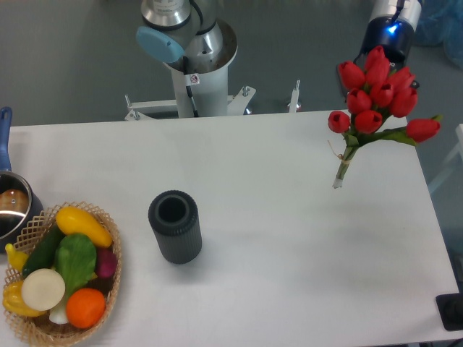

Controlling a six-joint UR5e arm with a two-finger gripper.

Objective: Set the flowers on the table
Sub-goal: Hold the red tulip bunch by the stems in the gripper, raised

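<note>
Red tulips (377,94) hang over the white table's (289,238) far right corner, blooms up, stems angled down-left. The gripper (391,45) sits behind the blooms, mostly hidden, holding the bouquet in the air. A dark cylinder (174,225) stands mid-table, well apart; a wicker vegetable basket (61,271) and a pot (11,206) sit at the left edge.

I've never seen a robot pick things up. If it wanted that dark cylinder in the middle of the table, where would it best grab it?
Probably around the ribbed side wall of the dark cylinder, coming down from above: it stands upright with its open top facing up, and bare table lies around it.
</note>
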